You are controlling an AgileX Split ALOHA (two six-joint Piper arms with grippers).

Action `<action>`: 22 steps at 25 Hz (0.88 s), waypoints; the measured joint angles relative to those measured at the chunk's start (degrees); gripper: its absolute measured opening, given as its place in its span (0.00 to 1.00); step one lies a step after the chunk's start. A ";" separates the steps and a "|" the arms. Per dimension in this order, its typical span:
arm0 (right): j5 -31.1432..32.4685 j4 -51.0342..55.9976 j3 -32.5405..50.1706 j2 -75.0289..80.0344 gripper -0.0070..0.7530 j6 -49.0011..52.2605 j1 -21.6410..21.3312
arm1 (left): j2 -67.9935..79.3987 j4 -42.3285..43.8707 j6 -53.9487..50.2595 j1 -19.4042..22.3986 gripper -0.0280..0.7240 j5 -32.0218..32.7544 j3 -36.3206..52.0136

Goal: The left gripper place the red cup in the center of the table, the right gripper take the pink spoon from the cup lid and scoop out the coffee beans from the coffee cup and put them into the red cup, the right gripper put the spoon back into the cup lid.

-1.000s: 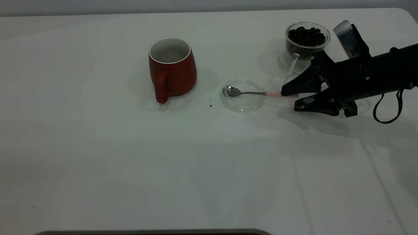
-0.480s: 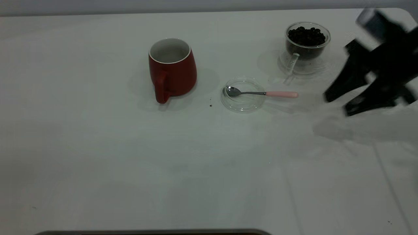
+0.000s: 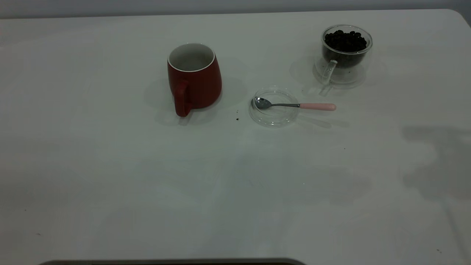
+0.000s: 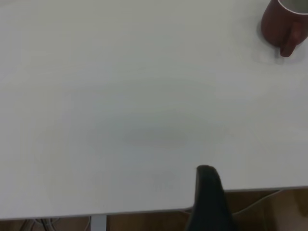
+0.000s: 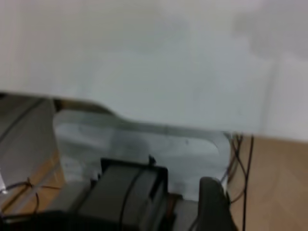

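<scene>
— White and bare for the most part, the table (image 3: 110, 176) carried three things: the red cup (image 3: 194, 79) near the middle, the cup lid (image 3: 274, 106) just beside it, and the coffee cup (image 3: 344, 55) of coffee beans (image 3: 345, 39) farther toward the right arm's side.

— And the pink spoon (image 3: 294, 105)?

— Its bowl lay in the lid, its pink handle jutting over the rim toward the right. I judged it light, thin and slippery; the handle end was the place to pinch.

— The grippers?

— The exterior view showed neither. Each wrist view showed one dark fingertip: the left gripper (image 4: 208, 192) and the right gripper (image 5: 211, 202). Spread or pressed together, I could not tell.
</scene>
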 joint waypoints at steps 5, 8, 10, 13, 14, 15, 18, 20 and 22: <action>1.97 -1.33 4.05 -12.61 0.68 -1.00 1.15 | 0.00 0.00 0.00 0.00 0.79 0.00 0.00; -0.05 -2.62 9.77 -21.92 0.68 -2.79 1.52 | 0.00 0.00 0.00 0.00 0.79 0.00 0.00; -1.11 -3.35 13.31 -27.86 0.68 -3.10 1.57 | 0.00 0.00 0.00 0.00 0.79 0.00 0.00; -1.95 -6.73 17.76 -37.02 0.68 -3.17 1.57 | 0.00 0.00 0.00 0.00 0.79 0.00 0.00; -2.02 -8.44 19.11 -40.12 0.68 -3.10 1.57 | 0.00 0.00 0.00 0.00 0.79 0.00 0.00; -2.08 -9.88 20.40 -43.14 0.68 -2.83 1.57 | 0.00 0.00 0.00 0.00 0.79 0.00 0.00; -2.77 -11.52 24.41 -52.08 0.68 -2.07 1.57 | 0.00 0.00 -0.14 0.00 0.79 0.00 0.00; -4.18 -11.54 27.05 -58.32 0.68 -1.59 1.57 | 0.00 0.00 -0.14 0.00 0.79 0.00 0.00; -4.76 -12.01 29.28 -64.89 0.68 -0.29 1.57 | 0.00 0.00 -0.09 0.00 0.79 0.00 0.00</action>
